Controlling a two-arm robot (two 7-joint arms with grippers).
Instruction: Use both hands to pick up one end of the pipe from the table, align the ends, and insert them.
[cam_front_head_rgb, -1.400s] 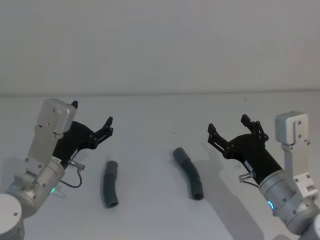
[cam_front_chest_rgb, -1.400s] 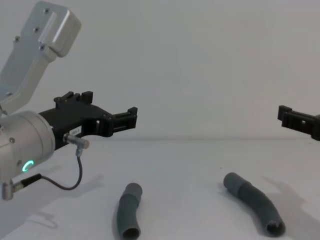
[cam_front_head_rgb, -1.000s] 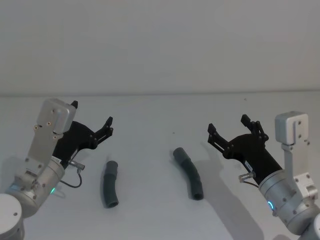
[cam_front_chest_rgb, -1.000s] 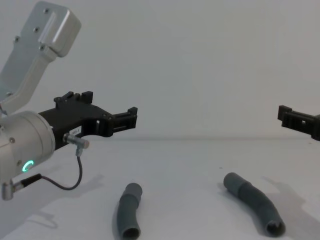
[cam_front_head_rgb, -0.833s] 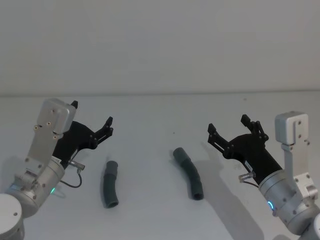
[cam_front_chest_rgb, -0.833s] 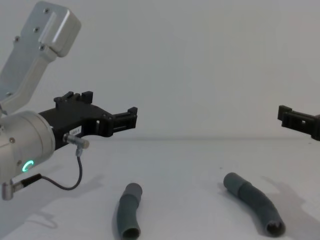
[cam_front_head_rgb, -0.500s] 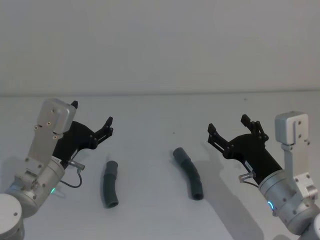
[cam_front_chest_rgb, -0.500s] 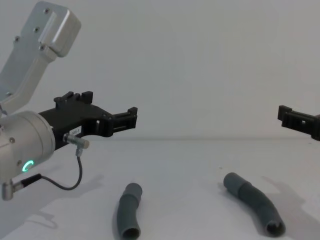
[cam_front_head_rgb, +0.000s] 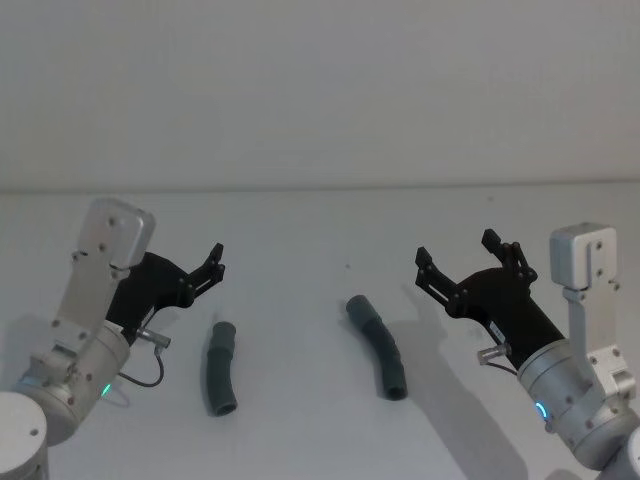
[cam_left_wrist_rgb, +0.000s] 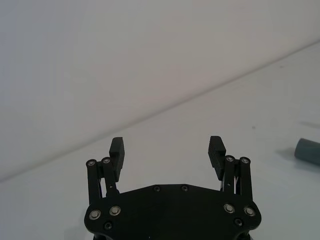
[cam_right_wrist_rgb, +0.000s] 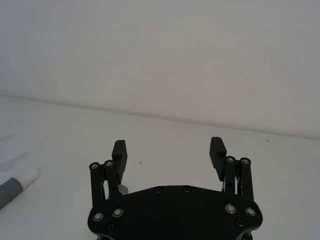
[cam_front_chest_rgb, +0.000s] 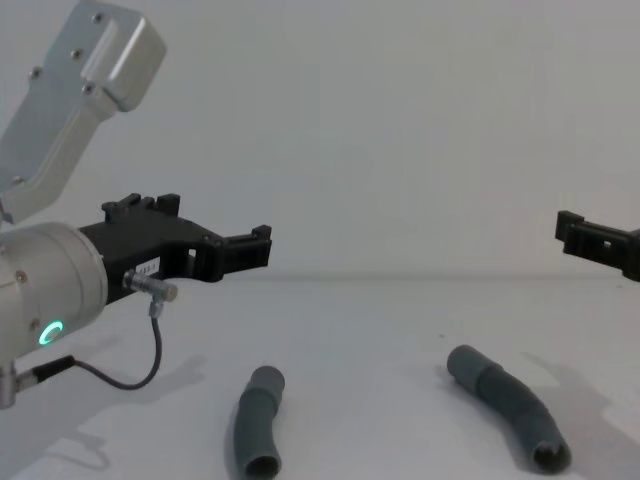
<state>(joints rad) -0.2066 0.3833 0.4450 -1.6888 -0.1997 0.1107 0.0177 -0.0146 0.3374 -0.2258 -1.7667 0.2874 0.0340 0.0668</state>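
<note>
Left hand (cam_left_wrist_rgb: 167, 147) slightly lower now, short pipe (cam_front_head_rgb: 219, 367) near its right, apart.

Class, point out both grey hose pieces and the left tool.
Shorter dark grey corrugated hose (cam_front_head_rgb: 216, 368): head view, mid-body.
Longer curved grey hose (cam_front_head_rgb: 380, 347): head view, bend.
Black angular left tool (cam_left_wrist_rgb: 167, 147): left wrist view, between fingertips.

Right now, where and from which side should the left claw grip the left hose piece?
The left claw should grip its middle from above, across its width: the left hose piece lies flat on the table, slightly bent, ends free.
</note>
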